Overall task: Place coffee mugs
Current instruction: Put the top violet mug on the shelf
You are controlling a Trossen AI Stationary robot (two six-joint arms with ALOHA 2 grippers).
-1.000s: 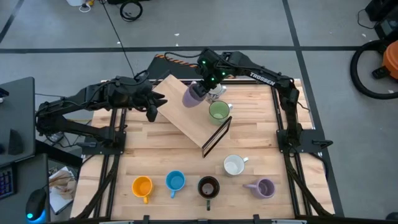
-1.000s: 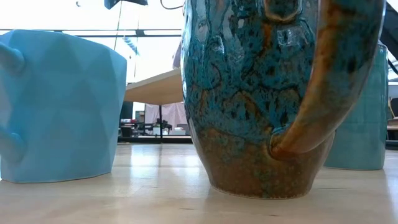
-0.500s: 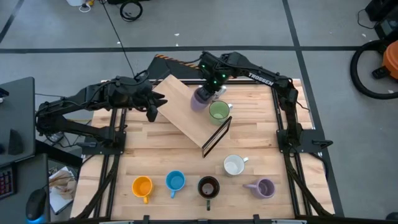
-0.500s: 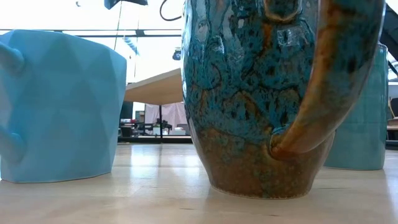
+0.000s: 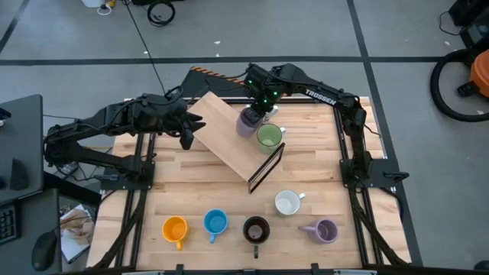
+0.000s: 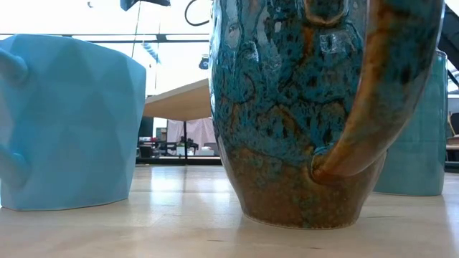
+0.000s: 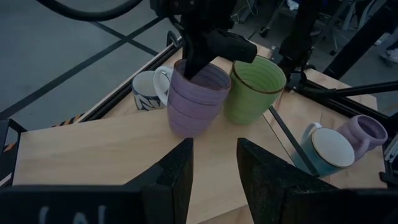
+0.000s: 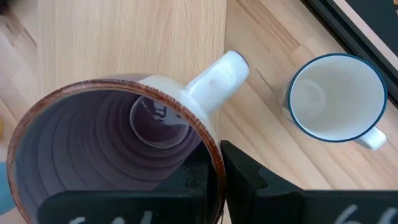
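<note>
Since a second ago, the right end effector (image 5: 253, 111) has carried the ribbed lavender ceramic mug (image 5: 248, 121) a little toward the table's right side and lower, so it now sits upright on the far edge of the light wooden shelf board (image 5: 221, 137), just beside the glossy green ceramic mug (image 5: 268, 137). Its fingers are clamped over the lavender mug's rim, one inside and one outside, as the right wrist view shows. Behind these two mugs, at the back of the butcher-block table (image 5: 183, 195), stands the white mug with dark patterning (image 7: 145, 90), partly hidden from above by the right arm.

The left end effector (image 5: 186, 131) hovers over the near-left part of the board, its two dark fingers (image 7: 175, 180) spread apart with nothing between them, pointing toward the lavender and green mugs.

Well apart from the board, on the near half of the table, a white-lined mug with a pale blue outside (image 5: 287, 202) stands alone. Nearer the front edge is a row: an orange mug (image 5: 175, 228), a light blue faceted mug (image 5: 215, 222), a dark brown speckled glazed mug (image 5: 256, 229) and a second lavender mug (image 5: 325, 230) with its handle pointing left. Viewed from table height, the light blue mug and the brown speckled mug fill the foreground, standing side by side.
</note>
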